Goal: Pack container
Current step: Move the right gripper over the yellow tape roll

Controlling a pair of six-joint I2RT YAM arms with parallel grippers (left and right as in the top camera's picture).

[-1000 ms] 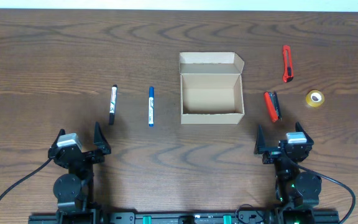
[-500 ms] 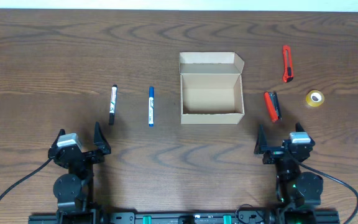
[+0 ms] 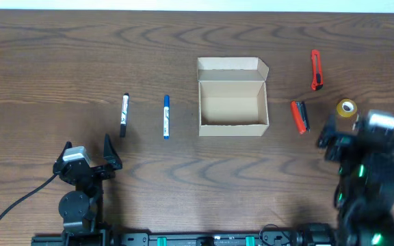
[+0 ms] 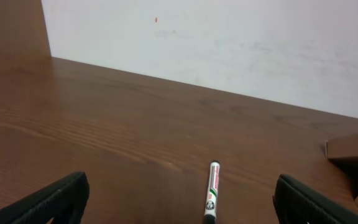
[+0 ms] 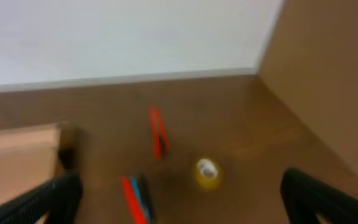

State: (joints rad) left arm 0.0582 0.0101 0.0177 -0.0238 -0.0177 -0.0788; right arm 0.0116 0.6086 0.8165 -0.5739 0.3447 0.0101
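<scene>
The container [image 3: 232, 96] is a small tan cardboard box, open and empty, with its flap lid tilted back. A corner of it shows in the left wrist view [image 4: 353, 149] and in the right wrist view [image 5: 17, 162]. A black marker [image 3: 124, 115] and a blue marker [image 3: 166, 117] lie left of it. My left gripper [image 3: 87, 152] is open and empty near the front edge, and the black marker [image 4: 211, 193] lies ahead between its fingers [image 4: 182, 208]. My right gripper [image 3: 340, 140] is open and empty, raised and blurred, just in front of the items on the right.
A red utility knife [image 3: 315, 69], a red-and-black tool [image 3: 299, 116] and a yellow tape roll [image 3: 346, 108] lie right of the box. They also show blurred in the right wrist view: the knife [image 5: 157, 130], the tool [image 5: 134, 196] and the tape [image 5: 207, 172].
My right arm has risen and moved forward and to the right, toward the tape roll. The left arm and all objects have not moved.
</scene>
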